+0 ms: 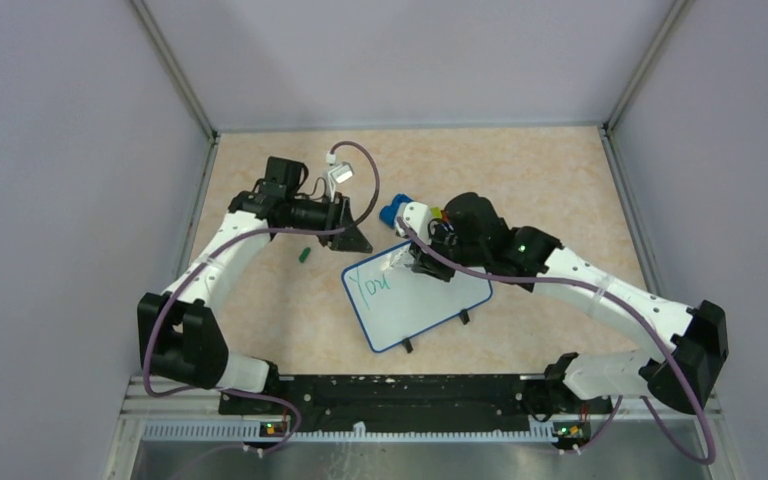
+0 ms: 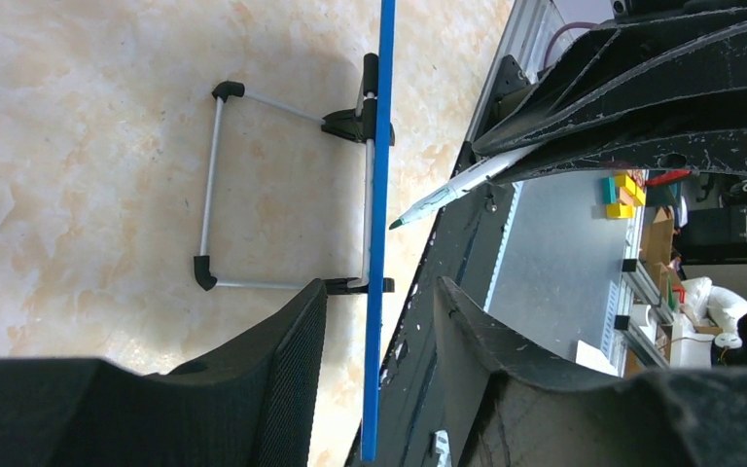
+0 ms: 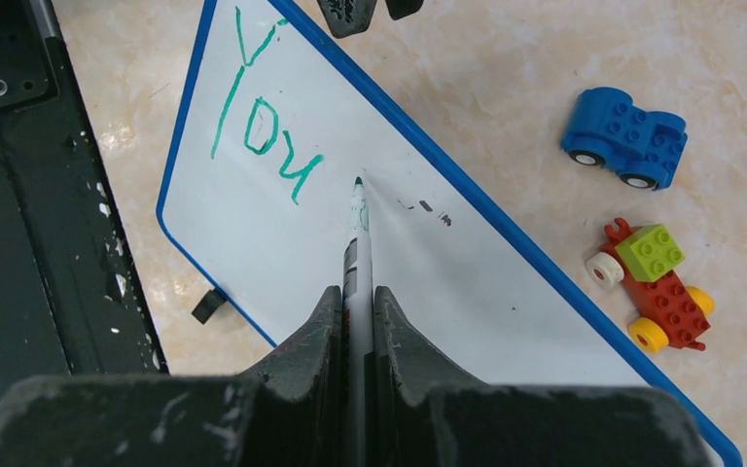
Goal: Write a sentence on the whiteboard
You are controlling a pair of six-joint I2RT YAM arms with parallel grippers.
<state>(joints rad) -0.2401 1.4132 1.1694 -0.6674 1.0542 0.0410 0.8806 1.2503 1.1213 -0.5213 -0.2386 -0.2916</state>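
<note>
Whiteboard [image 1: 417,300] on table [image 1: 290,320]; toy car [image 3: 624,136] and brick buggy [image 3: 654,287] just behind it.

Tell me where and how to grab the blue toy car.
Probably grip the blue toy car across its long flat sides, between the wheels, coming straight down. It sits upright on its wheels, studs up, apart from the red toy car and the whiteboard, leaving claw room both sides.

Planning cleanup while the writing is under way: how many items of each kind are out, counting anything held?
Whiteboard: 1
Marker: 1
Toy cars: 2, blue car and red car
Small green piece, perhaps a cap: 1
Total: 5
</note>
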